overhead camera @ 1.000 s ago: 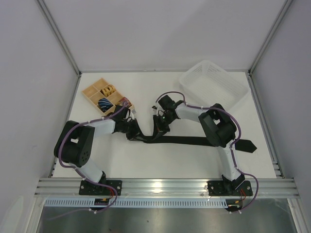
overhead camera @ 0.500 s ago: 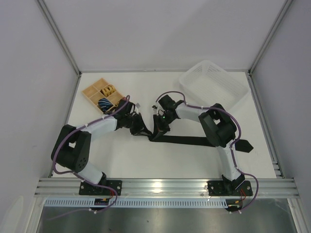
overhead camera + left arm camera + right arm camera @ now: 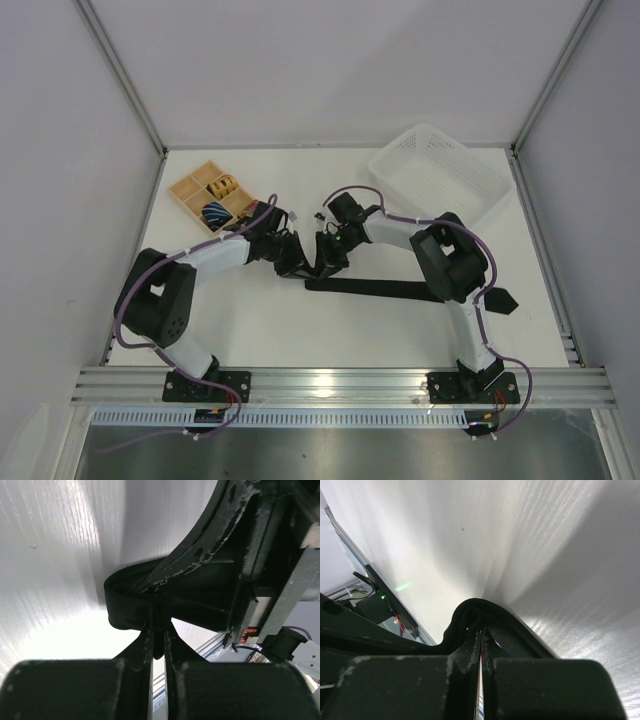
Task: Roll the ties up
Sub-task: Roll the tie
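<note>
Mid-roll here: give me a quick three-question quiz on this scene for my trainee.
1. True or false: the left end effector and the right end effector both pinch the black tie.
2. Where does the tie's pointed end lie? A) at the far left B) under the end effectors C) right of the right arm.
3. Fill in: the wooden tray sits near the table's far ___ corner.
Key: 1 true; 2 C; 3 left.

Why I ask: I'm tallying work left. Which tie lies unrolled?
The black tie, lying as a long strip on the table; the blue-striped tie and yellow tie sit coiled in the wooden organizer.
</note>
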{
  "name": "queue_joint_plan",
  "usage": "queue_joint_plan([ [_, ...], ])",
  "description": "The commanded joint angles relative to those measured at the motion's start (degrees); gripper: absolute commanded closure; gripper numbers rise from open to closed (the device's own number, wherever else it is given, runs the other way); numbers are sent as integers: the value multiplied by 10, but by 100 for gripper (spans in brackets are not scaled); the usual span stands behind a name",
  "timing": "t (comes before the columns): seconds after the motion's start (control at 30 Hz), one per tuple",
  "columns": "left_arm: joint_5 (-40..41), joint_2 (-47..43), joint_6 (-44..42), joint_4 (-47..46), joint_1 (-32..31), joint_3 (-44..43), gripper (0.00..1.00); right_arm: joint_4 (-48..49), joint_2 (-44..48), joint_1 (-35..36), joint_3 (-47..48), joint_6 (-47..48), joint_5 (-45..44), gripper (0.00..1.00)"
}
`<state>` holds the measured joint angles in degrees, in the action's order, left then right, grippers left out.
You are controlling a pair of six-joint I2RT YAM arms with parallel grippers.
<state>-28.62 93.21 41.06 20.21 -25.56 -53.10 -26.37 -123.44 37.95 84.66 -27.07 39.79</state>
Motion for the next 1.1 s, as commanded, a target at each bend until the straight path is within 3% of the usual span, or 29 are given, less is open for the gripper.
queue_joint_plan([
  [0.0,15,17,10,4,-12,-26,100,26,-3,-3,6,-17,25,100],
  [0.63,45,96,10,-8,-31,-42,99,-11,42,-40,-32,0,-15,100],
  [0.8,47,88,-2,-16,-33,-32,77,-18,44,-62,-24,9,2,100],
  [1.07,42,69,-14,-41,-34,7,55,-55,18,-72,39,10,56,100],
])
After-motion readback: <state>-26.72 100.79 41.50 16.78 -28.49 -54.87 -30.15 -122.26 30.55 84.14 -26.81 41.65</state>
